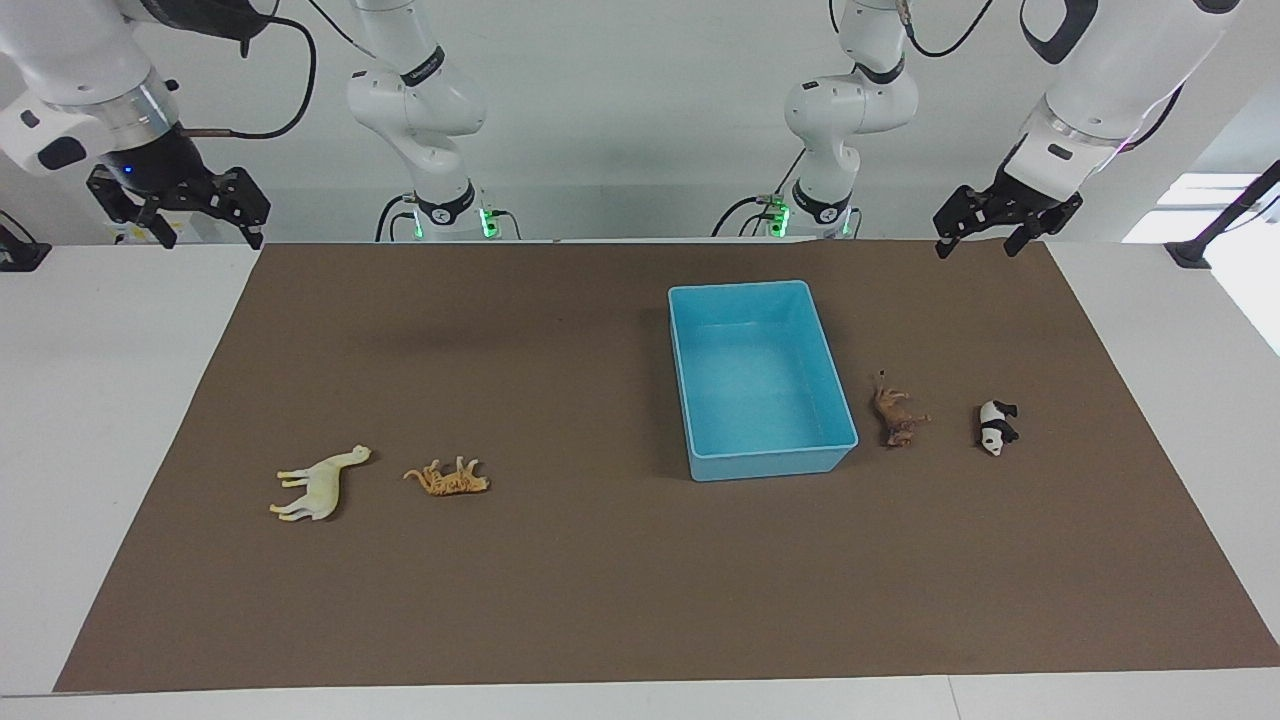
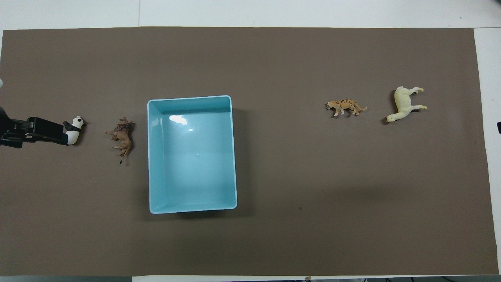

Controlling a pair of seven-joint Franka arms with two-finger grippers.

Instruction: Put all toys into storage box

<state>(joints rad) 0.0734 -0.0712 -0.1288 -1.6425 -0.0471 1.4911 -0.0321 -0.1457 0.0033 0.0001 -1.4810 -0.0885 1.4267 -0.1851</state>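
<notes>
The light blue storage box [image 1: 770, 464] stands empty on the mat, also in the overhead view [image 2: 193, 206]. The dark brown toy [image 1: 898, 417] [image 2: 123, 137] and the panda [image 1: 996, 427] [image 2: 75, 129] lie beside it toward the left arm's end. The orange tiger [image 1: 448, 479] [image 2: 345, 106] and the cream long-necked toy [image 1: 320, 483] [image 2: 405, 103] lie on their sides toward the right arm's end. My left gripper [image 1: 980, 240] [image 2: 58, 133] is open and empty, raised over the middle of the left arm's end of the mat. My right gripper [image 1: 205, 225] is open and empty, raised at the middle of its own end.
A brown mat [image 1: 600, 600] covers most of the white table [image 1: 110, 420]. Both arm bases stand at the table's edge by the robots. In the overhead view the raised left gripper overlaps the panda without touching it.
</notes>
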